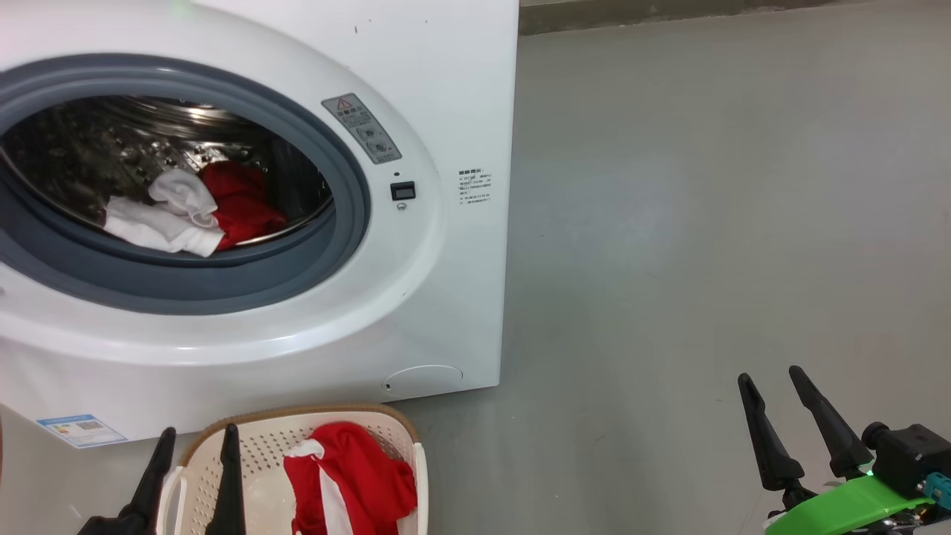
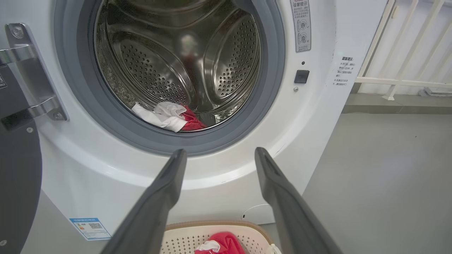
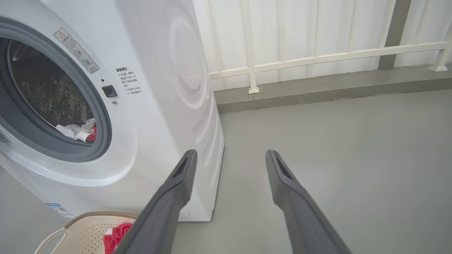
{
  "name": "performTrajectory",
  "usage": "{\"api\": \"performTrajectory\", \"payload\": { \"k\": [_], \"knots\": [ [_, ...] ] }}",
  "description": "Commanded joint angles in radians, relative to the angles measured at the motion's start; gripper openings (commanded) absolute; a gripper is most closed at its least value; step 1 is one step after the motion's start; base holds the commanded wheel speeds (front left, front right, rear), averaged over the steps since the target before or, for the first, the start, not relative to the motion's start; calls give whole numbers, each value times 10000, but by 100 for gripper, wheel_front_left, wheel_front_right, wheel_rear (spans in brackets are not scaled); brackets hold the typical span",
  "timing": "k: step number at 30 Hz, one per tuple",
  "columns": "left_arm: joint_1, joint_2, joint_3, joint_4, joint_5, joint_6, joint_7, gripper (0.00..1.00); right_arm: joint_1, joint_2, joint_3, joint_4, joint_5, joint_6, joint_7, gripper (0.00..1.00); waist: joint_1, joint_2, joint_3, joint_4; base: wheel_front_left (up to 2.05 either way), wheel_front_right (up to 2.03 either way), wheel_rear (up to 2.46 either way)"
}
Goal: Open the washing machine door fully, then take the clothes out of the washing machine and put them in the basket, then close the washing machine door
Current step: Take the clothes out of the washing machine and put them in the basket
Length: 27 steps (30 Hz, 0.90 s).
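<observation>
**Washing machine (image 1: 446,74) half unloaded**

One red-and-white garment (image 1: 349,475) lies in the basket (image 1: 297,411) in front of the machine. More clothes (image 1: 197,212) sit low in the steel drum (image 2: 159,63). The likely next move is to reach in and pinch them. The left gripper (image 1: 199,431), above the basket, and the right gripper (image 1: 771,375), off to the side, are spread wide and hold nothing.

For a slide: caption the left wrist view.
Open left hand before the drum: white-red clothes inside, red garment in the basket.
</observation>
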Motion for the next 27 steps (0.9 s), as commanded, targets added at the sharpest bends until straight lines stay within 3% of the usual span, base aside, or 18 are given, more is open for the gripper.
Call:
{"api": "performTrajectory", "payload": {
  "k": [1,20,27],
  "knots": [
    [-81,118,289,-344,-106,69,-51,100,6,-174,87,-263,-142,63,-65,100,0,0,-8,-6,0,0,0],
    [-55,118,162,-521,-190,174,-51,100,-29,-145,64,-272,-156,63,-65,100,0,0,94,-38,0,0,0],
    [-665,118,-8,90,-122,179,-51,100,-155,-108,92,-280,-143,63,-65,100,0,0,390,-8,0,0,0]
  ]
}}
